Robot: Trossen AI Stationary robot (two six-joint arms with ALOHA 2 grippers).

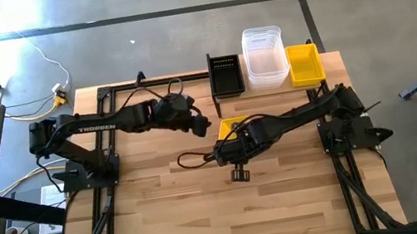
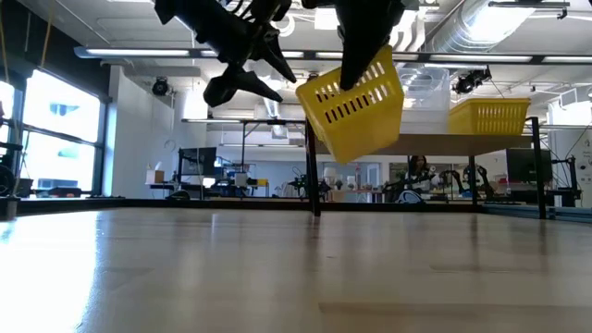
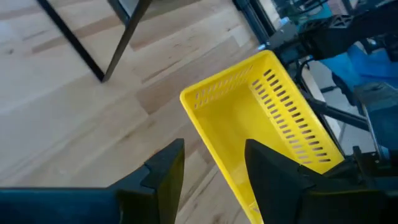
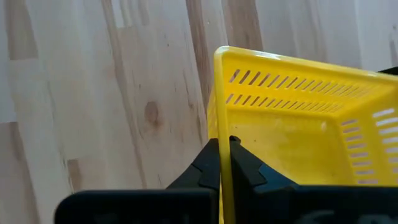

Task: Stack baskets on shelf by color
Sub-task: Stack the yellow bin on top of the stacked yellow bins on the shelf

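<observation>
I have the yellow slotted plastic basket (image 2: 356, 104) pinched by one wall in my right gripper (image 4: 224, 163), fingers closed tight on the rim, and it hangs tilted in the air above the pale wooden table (image 1: 206, 210), clear of the surface. My left gripper (image 3: 211, 165) hovers just beside it with its fingers spread and nothing between them.

The job now, as I judge it, is to carry this basket to the small light-wood shelf on its black frame (image 2: 435, 143) and seat it in the yellow basket (image 1: 304, 65) already standing at the shelf's right end. I should level it first — it hangs crooked from a one-wall pinch — then bring it square over the other's mouth and lower it straight, so rim meets rim without jamming. The left arm had better stay clear.

On the shelf, the black mesh basket (image 1: 225, 75) sits at the left end and the clear translucent tubs (image 1: 265, 58) in the middle (these look nested, though I cannot count them). My basket is empty; the others show nothing inside.
</observation>
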